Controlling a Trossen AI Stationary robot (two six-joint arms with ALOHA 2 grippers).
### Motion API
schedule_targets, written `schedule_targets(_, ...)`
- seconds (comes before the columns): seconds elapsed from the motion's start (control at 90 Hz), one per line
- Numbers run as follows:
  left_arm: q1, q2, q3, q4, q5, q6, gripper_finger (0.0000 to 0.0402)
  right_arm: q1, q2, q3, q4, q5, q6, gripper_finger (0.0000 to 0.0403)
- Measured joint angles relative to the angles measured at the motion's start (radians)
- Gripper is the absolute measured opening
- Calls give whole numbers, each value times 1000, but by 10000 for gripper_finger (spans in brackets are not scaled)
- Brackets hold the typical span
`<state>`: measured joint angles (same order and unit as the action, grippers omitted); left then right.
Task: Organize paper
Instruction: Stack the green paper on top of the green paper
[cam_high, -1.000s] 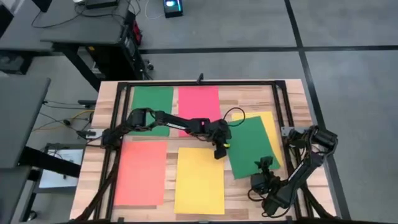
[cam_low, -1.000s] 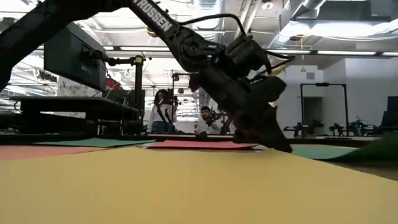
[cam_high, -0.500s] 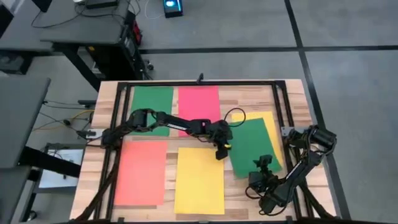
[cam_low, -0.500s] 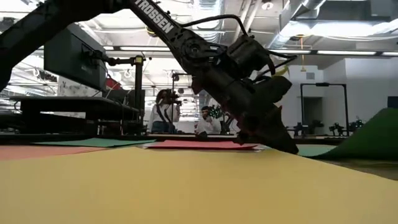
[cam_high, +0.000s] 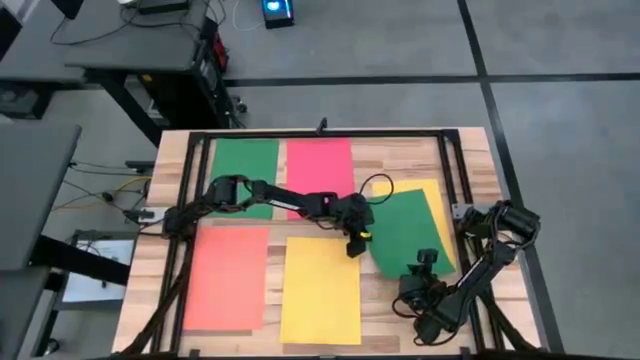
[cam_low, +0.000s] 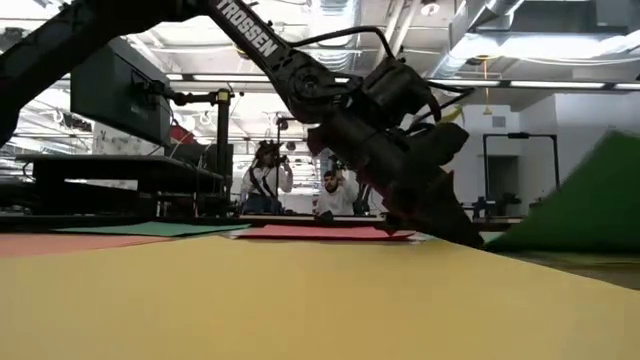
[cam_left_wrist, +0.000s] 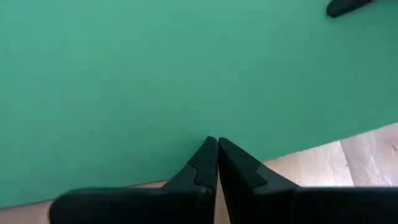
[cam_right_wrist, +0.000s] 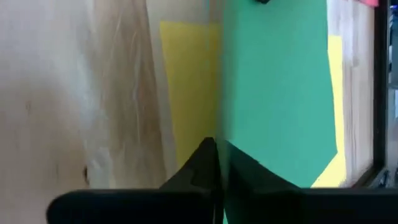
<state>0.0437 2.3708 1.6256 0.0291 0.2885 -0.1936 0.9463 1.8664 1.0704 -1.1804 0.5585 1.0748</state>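
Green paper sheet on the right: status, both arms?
Right gripper shut on green paper sheet, near edge lifted. Left gripper shut, pinning its other edge. Yellow paper sheet beneath; nothing in the way.

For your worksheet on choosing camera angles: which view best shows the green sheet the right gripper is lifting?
The high view: the green sheet shows whole, over a yellow sheet, its near edge pinched by the right gripper. The low view shows only its raised edge; both wrist views show only part.

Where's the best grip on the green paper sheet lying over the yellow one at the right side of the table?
Probably the near edge of the green paper sheet, approached from the table's front: that edge is lifted off the wood, and the right gripper is shut on it. The left gripper pins its left edge, fingers shut, over bare wood.
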Motion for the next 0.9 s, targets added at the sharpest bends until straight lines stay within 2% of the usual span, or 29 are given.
schedule_targets(0.144,-3,-5,11,36,4,35,4,0,0,56,-105,-21,38,0)
schedule_targets(0.289,-3,-18,79,-20,9,92,35,2,0,125,-238,-22,83,0)
schedule_targets(0.478,-3,-95,200,-194,-5,204,84,2,0,198,-360,-22,111,0)
schedule_targets(0.7,-9,-267,263,-438,-142,361,115,-11,-24,221,-389,10,102,0)
schedule_targets(0.9,-59,-469,230,-573,-279,464,117,-67,-109,222,-392,151,126,0)
